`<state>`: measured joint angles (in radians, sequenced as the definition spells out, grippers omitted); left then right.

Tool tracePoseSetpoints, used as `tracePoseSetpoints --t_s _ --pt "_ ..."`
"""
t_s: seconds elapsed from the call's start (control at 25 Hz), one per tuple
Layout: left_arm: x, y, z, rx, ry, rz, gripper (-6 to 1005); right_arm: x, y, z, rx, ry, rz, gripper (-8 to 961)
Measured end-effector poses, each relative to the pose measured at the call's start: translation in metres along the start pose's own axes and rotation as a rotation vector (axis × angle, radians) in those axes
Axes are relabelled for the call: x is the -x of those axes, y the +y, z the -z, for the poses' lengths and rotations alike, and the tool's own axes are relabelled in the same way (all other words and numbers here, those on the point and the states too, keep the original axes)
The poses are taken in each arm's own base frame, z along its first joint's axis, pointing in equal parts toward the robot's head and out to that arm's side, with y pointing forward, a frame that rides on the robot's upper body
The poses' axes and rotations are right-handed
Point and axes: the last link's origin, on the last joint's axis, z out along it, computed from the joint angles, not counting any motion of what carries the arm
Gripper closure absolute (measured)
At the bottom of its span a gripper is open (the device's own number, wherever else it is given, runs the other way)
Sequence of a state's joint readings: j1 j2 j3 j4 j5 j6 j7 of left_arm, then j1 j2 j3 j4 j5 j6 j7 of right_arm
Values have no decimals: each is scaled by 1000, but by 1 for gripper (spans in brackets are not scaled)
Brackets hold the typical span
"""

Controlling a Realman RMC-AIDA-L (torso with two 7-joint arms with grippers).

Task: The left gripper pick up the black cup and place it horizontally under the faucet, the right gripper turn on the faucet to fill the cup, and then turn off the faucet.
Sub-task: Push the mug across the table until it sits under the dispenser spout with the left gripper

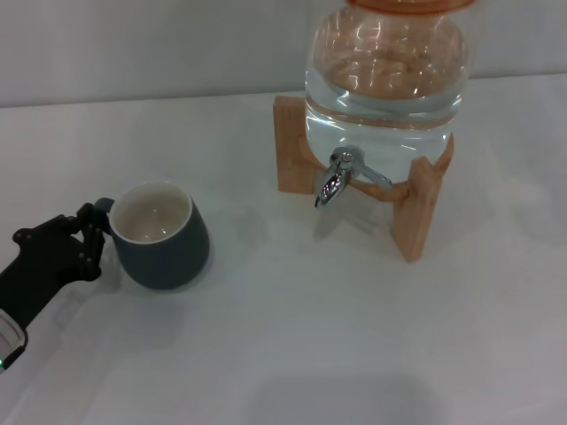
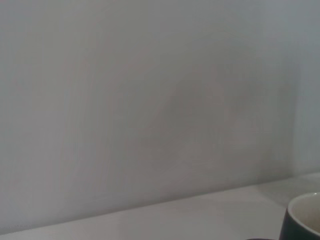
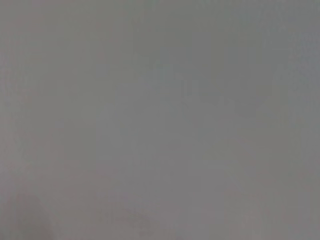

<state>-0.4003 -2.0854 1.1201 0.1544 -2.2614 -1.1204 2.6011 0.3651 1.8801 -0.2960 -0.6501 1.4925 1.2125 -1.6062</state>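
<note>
Left tool (image 1: 89,232) sitting low at left of white surface (image 1: 292,354), fingers closing narrow on handle of black cup (image 1: 164,237). Cup standing upright on surface, well left of faucet (image 1: 335,180) on water jar (image 1: 385,75) in wooden stand (image 1: 416,221). Right tool not visible.

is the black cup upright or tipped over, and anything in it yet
Upright and empty: the black cup stands on the table with its mouth up, its cream inside bare and dry. The left gripper is at its handle.
</note>
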Motion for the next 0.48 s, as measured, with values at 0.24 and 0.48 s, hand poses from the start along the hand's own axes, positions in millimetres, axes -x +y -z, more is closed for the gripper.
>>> tracePoseSetpoints --t_s 0.24,0.48 --pt "0 3 -4 16 -14 -8 891 0 1 0 1 -1 1 111" --pt "-2 7 -10 44 -15 -20 891 -1 1 -1 2 2 -1 111"
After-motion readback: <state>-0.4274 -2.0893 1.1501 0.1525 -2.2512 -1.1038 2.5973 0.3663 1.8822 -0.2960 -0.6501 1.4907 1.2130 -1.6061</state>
